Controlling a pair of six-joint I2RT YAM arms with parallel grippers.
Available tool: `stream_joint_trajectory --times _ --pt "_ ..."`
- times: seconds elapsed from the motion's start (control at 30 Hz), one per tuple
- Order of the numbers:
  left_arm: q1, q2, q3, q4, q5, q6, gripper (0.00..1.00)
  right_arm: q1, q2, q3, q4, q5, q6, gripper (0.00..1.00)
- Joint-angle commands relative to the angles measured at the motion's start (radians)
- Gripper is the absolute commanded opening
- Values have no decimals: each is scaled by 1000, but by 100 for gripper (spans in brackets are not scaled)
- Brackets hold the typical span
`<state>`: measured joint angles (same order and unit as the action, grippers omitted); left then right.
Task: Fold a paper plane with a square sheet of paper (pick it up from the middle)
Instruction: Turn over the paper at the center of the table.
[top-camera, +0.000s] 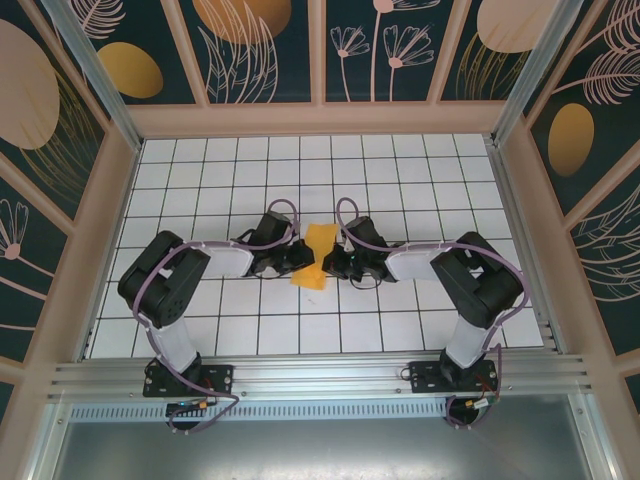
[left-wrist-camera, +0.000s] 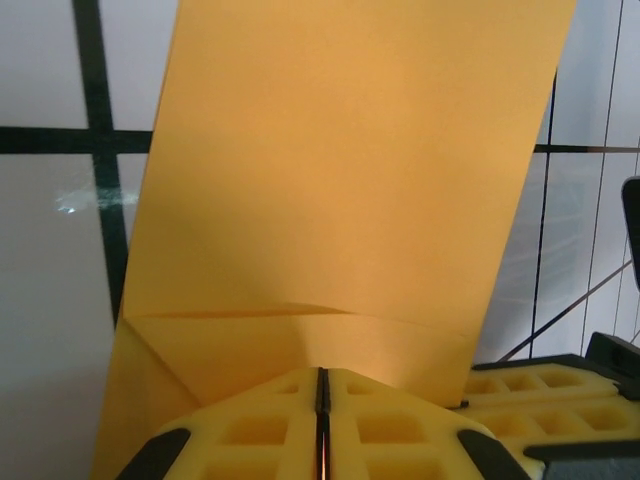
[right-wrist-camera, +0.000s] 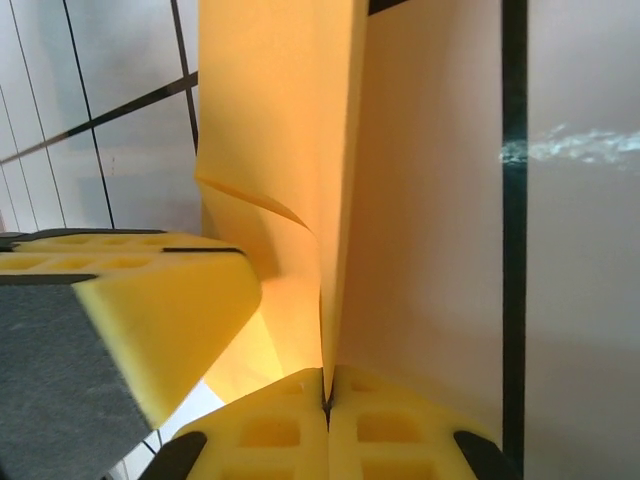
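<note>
paper: square sheet of paper (top-camera: 318, 252), orange-yellow, partly folded, at desk (top-camera: 400, 170) centre, between both pincers
left pincer (left-wrist-camera: 322, 385): nearly shut over the paper's folded part, a crease just above the fingertips
right pincer (right-wrist-camera: 327, 385): clamped on the paper's folded edge, facing left pincer

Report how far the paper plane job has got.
Done: the sheet of paper already carries at least one folded flap with a crease, seen from the left wrist. In hand: only the right gripper is shut on it, the left gripper is at the paper without gripping it. Left: it is no narrow pointed dart yet, so the remaining folds are still to be made.
</note>
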<state>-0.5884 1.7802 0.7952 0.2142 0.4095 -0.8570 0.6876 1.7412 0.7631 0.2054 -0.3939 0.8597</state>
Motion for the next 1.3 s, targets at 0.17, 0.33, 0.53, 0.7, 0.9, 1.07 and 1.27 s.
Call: stream_joint_trajectory --times 0.17,0.33,0.53,0.7,0.9,1.07,1.27 --pt "0 -315 -100 7 -257 -69 24 5 -229 131 -427 250 -179 0" --pt "1 -504 -157 -85 -474 -76 28 51 -326 312 -840 612 -258 0" --pt "1 -712 -247 -154 -698 -118 32 189 -112 608 -1419 1054 -133 1" --pt "1 -828 -279 -218 -805 -140 33 306 220 764 -1572 1082 -97 2" --pt "3 -988 -321 -318 -916 -176 32 373 386 919 -1353 839 -165 8" --pt "3 -1109 -355 -381 -956 -183 32 353 368 877 -1136 608 -188 15" --pt "3 -1101 -322 -392 -895 -115 33 317 167 698 -799 332 -208 45"
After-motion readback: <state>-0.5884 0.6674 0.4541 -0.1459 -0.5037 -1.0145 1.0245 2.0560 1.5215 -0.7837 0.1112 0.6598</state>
